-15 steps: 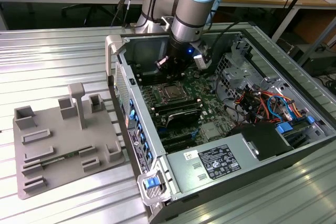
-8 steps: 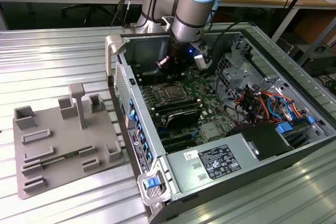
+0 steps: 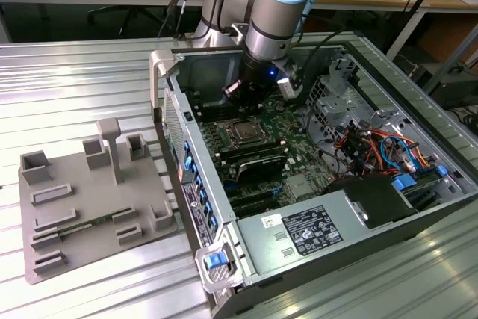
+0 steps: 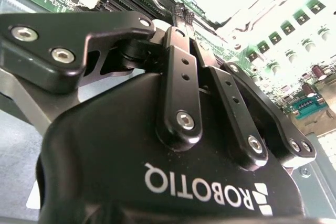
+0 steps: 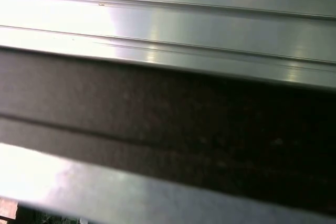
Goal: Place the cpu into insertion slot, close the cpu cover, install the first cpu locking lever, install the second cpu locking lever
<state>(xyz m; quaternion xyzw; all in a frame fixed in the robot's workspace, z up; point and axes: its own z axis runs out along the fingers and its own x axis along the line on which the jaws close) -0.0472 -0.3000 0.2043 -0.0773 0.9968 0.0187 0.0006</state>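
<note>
From where I sit, the nearest thing in the exterior view is the grey power supply box (image 3: 314,233) at lower centre; it carries a white and a black label, and I will not read out the print on either. At lower left the grey fixture tray (image 3: 89,207) lies on the ribbed metal table (image 3: 75,80) with a thin green strip in one of its slots. Mid-frame, inside the open computer case (image 3: 418,110), the insertion slot (image 3: 244,132) seems to have the cpu (image 3: 245,133) seated, its dull metal top showing inside a silver rim. I judge placement done; whether the cpu cover or either lever is down I cannot tell. Just beyond, toward upper centre, the gripper (image 3: 258,89) hangs above the socket. In the second wrist view its fingers (image 4: 181,17) look drawn nearly together, nothing visibly between them.
</note>
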